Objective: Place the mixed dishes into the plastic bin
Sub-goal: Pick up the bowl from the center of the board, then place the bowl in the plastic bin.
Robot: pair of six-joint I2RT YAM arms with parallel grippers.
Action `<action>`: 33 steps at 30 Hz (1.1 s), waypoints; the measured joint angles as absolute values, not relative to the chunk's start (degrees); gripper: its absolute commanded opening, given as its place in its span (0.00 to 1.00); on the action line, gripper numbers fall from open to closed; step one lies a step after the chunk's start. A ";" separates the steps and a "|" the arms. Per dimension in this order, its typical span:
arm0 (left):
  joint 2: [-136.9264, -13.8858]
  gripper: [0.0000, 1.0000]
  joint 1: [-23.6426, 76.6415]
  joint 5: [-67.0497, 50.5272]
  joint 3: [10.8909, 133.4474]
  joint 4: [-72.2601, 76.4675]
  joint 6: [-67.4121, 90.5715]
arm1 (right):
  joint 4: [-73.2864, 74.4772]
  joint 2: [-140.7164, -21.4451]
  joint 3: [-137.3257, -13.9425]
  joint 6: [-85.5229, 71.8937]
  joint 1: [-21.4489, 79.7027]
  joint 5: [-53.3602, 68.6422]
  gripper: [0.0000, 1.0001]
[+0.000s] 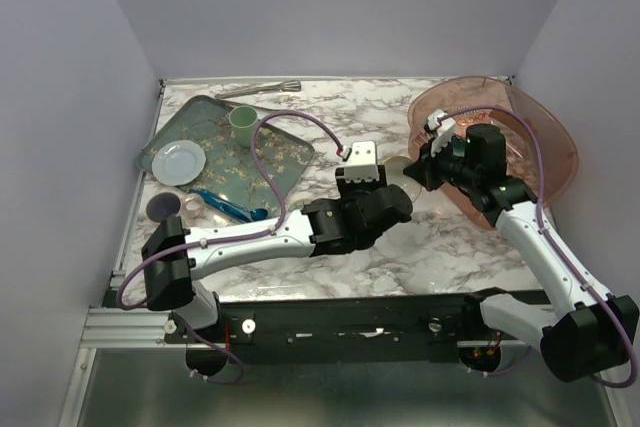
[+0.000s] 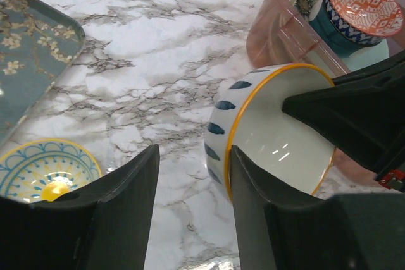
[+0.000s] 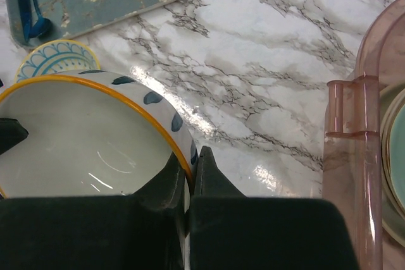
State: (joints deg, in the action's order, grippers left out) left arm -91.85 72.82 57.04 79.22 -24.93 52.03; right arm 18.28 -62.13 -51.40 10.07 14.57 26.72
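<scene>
The blue-and-yellow patterned bowl (image 3: 88, 137), cream inside, is tipped on its side above the marble table. My right gripper (image 3: 190, 169) is shut on its yellow rim, one finger inside and one outside. The bowl also shows in the top view (image 1: 398, 173), just left of the plastic bin (image 1: 520, 137), and in the left wrist view (image 2: 272, 131). My left gripper (image 2: 193, 181) is open and empty, its right finger close beside the bowl's rim. The bin (image 3: 354, 156) holds a mint green plate (image 3: 395, 156) and patterned bowls (image 2: 364, 1). In the top view both grippers, left (image 1: 368, 175) and right (image 1: 420, 169), meet mid-table.
The dark-green floral tray (image 1: 225, 142) lies at the back left with a light-blue plate (image 1: 180, 159) and a green cup (image 1: 243, 122). A blue spoon (image 1: 225, 205) and a small yellow-and-blue saucer (image 2: 44, 169) lie near its front edge. A metal utensil (image 1: 260, 89) lies by the back wall.
</scene>
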 measured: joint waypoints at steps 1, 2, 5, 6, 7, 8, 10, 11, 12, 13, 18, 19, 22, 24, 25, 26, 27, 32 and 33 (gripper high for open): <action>-91.07 0.71 72.82 57.10 78.41 -24.97 52.18 | 18.33 -62.06 -51.40 10.04 14.57 26.89 0.00; -90.11 0.72 72.75 56.97 77.38 -24.36 51.90 | 18.35 -61.95 -51.40 9.91 14.57 27.18 0.00; -86.50 0.85 72.75 56.27 72.93 -20.82 48.97 | 18.57 -61.73 -51.40 9.91 14.52 28.71 0.00; -85.43 0.93 72.75 55.72 71.50 -19.22 47.46 | 18.61 -61.71 -51.40 9.93 14.52 29.41 0.00; -83.66 0.96 72.69 54.54 69.04 -16.03 45.43 | 18.76 -61.67 -51.40 9.93 14.31 30.06 0.00; -81.97 0.96 72.60 53.41 66.83 -13.91 44.10 | 18.96 -61.60 -51.40 9.89 13.91 30.94 0.00; -78.81 0.99 72.29 50.89 62.54 -8.60 40.58 | 19.35 -61.47 -51.40 9.91 13.63 31.75 0.00; -76.97 0.99 71.96 48.75 60.18 -5.65 38.61 | 19.57 -61.30 -51.40 9.91 13.21 32.56 0.00; -75.22 0.99 71.59 46.61 58.22 -3.20 37.08 | 19.81 -61.17 -51.40 9.87 12.82 33.58 0.00; -74.00 0.99 71.31 45.23 56.93 -1.48 35.99 | 19.88 -61.04 -51.40 9.69 12.64 34.24 0.00; -64.75 0.99 68.77 35.97 50.37 2.94 28.64 | 19.79 -60.20 -51.40 9.61 8.60 35.51 0.00; -63.16 0.99 68.20 34.76 49.45 3.29 27.94 | 19.79 -60.18 -51.40 9.54 7.55 35.59 0.00; -58.59 0.99 66.30 31.38 47.13 3.05 26.55 | 19.81 -59.96 -51.40 9.39 4.64 35.90 0.00; -55.66 0.99 65.08 29.74 46.24 1.45 26.06 | 19.81 -59.42 -51.40 9.19 2.72 36.14 0.00; -54.35 0.99 64.45 29.19 46.04 0.51 25.91 | 19.81 -58.98 -51.40 9.06 1.85 36.18 0.00; -52.64 0.99 63.81 28.56 45.80 -0.84 25.71 | 19.81 -58.39 -51.40 8.99 0.99 36.23 0.00; -51.22 0.99 63.33 28.16 45.69 -2.07 25.58 | 19.81 -58.00 -51.42 8.97 0.19 36.25 0.01; -44.10 0.99 60.51 27.22 46.09 -10.39 24.56 | 19.81 -57.12 -52.21 8.34 -3.49 36.14 0.00; -43.11 0.99 60.07 27.24 46.41 -12.21 24.25 | 19.81 -57.25 -52.51 8.10 -3.99 35.94 0.01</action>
